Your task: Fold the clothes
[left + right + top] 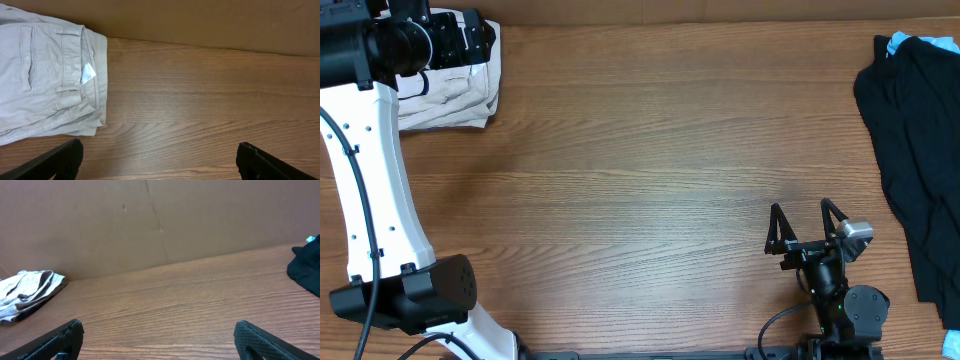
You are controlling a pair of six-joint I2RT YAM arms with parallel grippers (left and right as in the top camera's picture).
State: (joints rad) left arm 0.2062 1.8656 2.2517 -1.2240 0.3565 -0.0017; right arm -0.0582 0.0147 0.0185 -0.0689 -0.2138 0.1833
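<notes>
Wood-grain table (650, 150), folded khaki shorts (45, 85) (white tag (88, 73) unreadable), both end effectors spread, grasping nothing

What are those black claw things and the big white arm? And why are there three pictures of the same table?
It is a robot with two arms, here to fold clothes. One picture comes from a camera above the table. The other two come from small cameras on the robot's wrists, so the black tips at the bottom are its own fingers.

The left pincer hangs open over folded beige shorts with a little white tag, in the far left corner. The right pincer waits open at the near edge. Neither one holds anything.

A black garment lies crumpled on the right side, not yet folded, with something light blue peeking out at its far end.
</notes>
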